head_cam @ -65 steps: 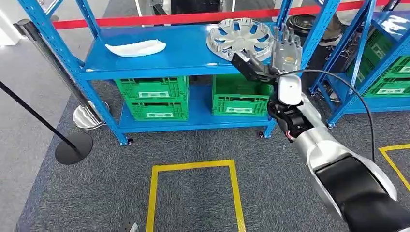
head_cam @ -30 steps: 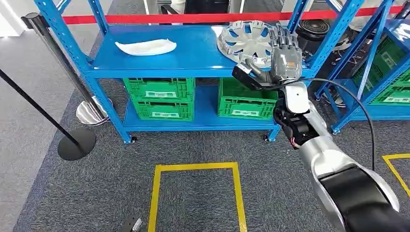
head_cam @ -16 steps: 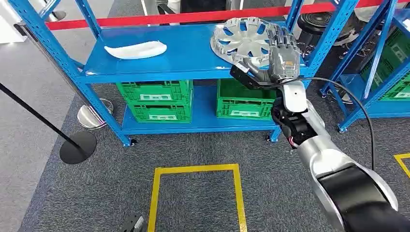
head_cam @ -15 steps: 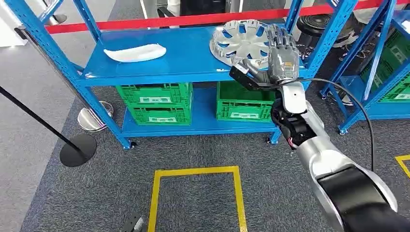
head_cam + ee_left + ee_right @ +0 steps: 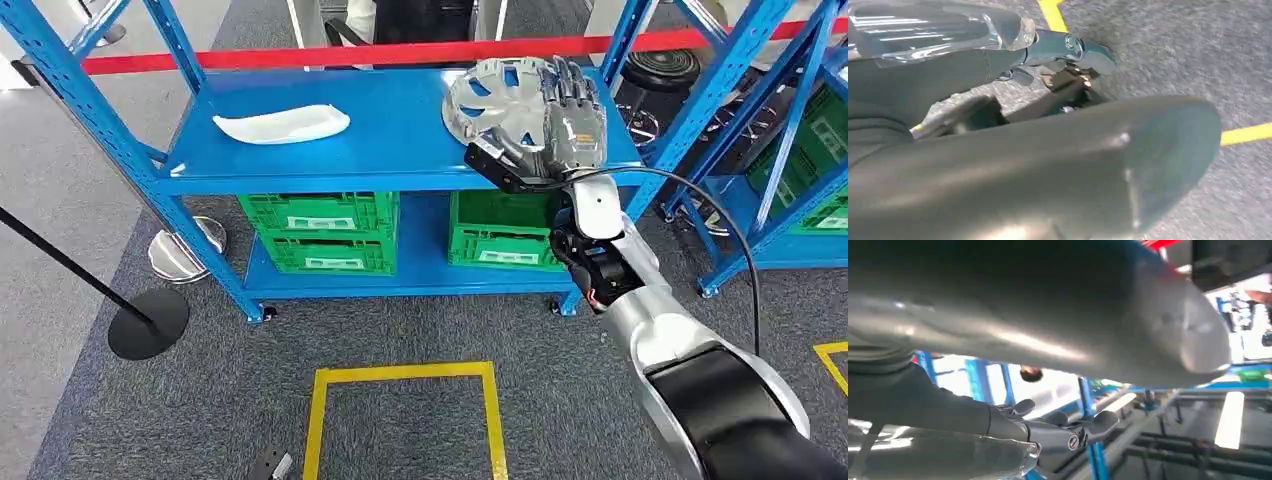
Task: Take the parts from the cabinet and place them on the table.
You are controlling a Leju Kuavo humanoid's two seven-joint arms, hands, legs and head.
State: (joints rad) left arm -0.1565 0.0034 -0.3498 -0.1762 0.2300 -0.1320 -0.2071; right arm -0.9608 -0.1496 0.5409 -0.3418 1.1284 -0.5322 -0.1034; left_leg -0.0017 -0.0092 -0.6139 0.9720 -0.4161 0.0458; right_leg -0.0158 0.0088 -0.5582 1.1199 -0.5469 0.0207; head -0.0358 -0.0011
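We see the right hand (image 5: 572,125) reaching onto the top shelf (image 5: 400,120) of the blue cabinet (image 5: 200,230), its fingers (image 5: 565,80) stretched flat and spread across the face of the silver wheel cover (image 5: 500,95). From the head view we cannot tell whether the hand actually grips the cover or merely lies on it; the thumb side sits near the cover's rim at about 6 o'clock, close to the shelf's front edge. The wheel cover lies at the shelf's 3 o'clock end, just beside the blue upright post (image 5: 690,110), so little room remains on that side. Toward 9 o'clock the shelf is open blue surface up to the white curved part (image 5: 283,124), which rests well apart from the cover.

Below the shelf, green crates (image 5: 320,235) fill the lower level, two stacked at the left and one at the right. A red barrier tape (image 5: 300,55) runs behind the cabinet. On the grey carpet in front, a yellow floor outline (image 5: 400,372) marks a square at 6 o'clock, and a black stanchion base (image 5: 148,323) stands at 8 o'clock.

In the left wrist view the left hand (image 5: 1068,47) hangs over the carpet with its fingers loosely curled, holding nothing.
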